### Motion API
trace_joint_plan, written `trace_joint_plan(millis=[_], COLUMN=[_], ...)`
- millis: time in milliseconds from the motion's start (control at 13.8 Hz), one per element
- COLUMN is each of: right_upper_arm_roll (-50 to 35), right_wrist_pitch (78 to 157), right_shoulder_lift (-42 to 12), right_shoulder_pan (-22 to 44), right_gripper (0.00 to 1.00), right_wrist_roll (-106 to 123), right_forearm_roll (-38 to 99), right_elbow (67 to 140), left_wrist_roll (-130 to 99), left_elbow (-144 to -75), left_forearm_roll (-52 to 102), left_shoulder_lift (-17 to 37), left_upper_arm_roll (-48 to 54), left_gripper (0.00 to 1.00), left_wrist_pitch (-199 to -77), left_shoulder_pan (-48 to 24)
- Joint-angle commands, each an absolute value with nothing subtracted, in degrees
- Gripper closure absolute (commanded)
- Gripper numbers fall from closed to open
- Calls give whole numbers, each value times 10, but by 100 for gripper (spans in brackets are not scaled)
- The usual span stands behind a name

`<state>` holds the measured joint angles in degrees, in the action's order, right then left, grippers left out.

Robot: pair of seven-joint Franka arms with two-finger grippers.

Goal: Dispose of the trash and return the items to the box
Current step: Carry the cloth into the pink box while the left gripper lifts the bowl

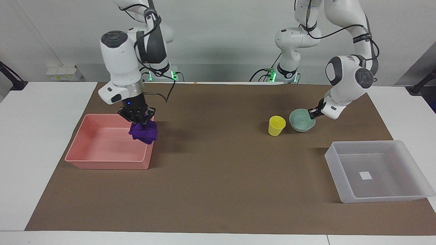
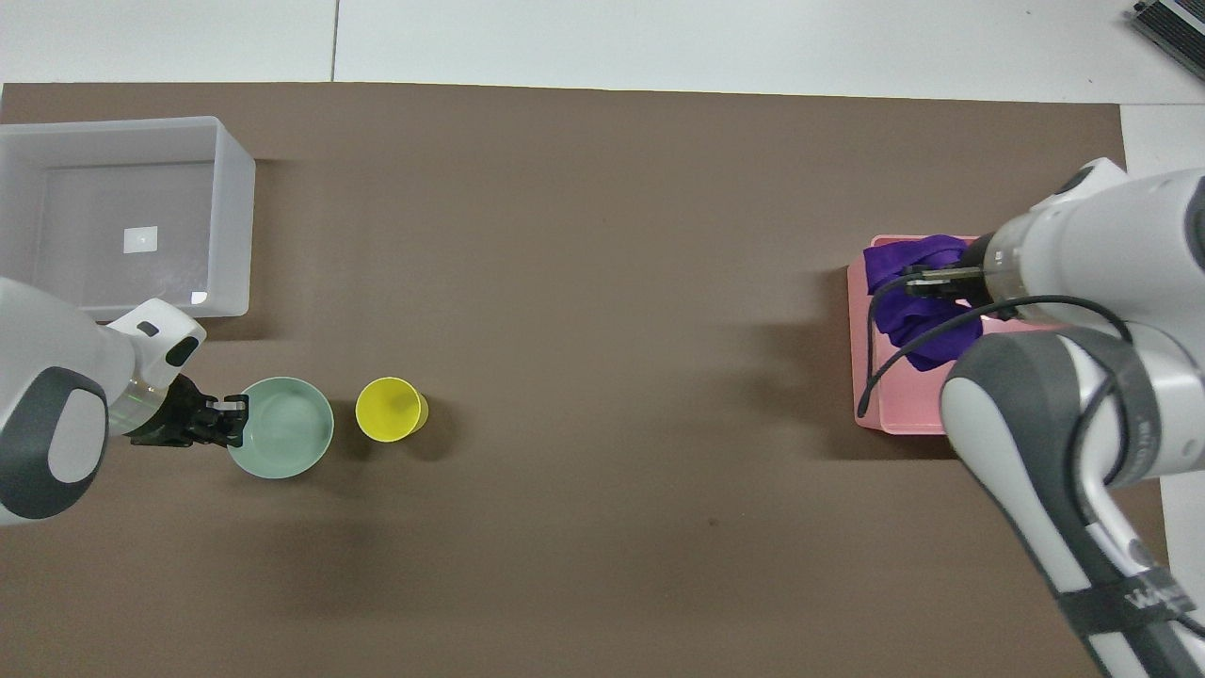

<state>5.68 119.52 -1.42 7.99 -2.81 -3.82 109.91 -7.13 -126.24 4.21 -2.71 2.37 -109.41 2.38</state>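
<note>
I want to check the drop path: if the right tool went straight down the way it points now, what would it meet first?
Probably the pink opaque rectangular tray: the right tool, holding the deep-purple cloth wad, hangs over the tray's edge nearest the yellow plastic cup; floor or rim is unclear.

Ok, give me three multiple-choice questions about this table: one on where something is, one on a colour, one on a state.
1. Where is the purple cloth?
A. In the clear tray
B. Held over the pink tray's edge
C. Lying beside the yellow cup

2. What colour is the cup beside the bowl?
A. Yellow
B. Pink
C. Purple

3. What is the left gripper doing?
A. Hanging over the clear tray
B. Holding the cup
C. Gripping the bowl's rim

Answers:
1 B, the right gripper holds it in the air above the tray's edge.
2 A, it is plain yellow in both views.
3 C, its fingers pinch the rim on the side toward the left arm's end.
</note>
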Motion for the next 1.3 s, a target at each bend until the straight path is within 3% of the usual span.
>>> trace_joint_plan(millis=[0,144,361,650,794,867,1228], right_upper_arm_roll=[47,47,47,47,47,47,41], right_wrist_pitch=[1208,1225,1323,1373,1374,1374,1334], right_shoulder_lift=[-11,-17,-27,-55,-65,-65,-42], right_shoulder_pan=[20,-3,-18,-30,-32,-32,-21], right_gripper=[100,100,100,100,18,0,0], right_wrist_roll=[63,95,96,92,91,88,79], right_forearm_roll=[-42,-41,-41,-35,-35,-35,-35], right_elbow=[1128,1152,1221,1248,1248,1246,1202], left_wrist_roll=[-68,-48,2,60,60,61,94], left_elbow=[-1223,-1187,-1100,-930,-863,-848,-793], left_forearm_roll=[45,44,39,-6,-21,-25,-25], left_shoulder_lift=[-30,-27,-12,91,134,151,276], left_upper_arm_roll=[20,19,18,15,15,15,16], left_gripper=[100,100,100,100,100,100,100], left_wrist_pitch=[-1049,-1038,-1010,-1025,-1026,-1035,-1150], left_shoulder_pan=[22,25,31,56,61,79,145])
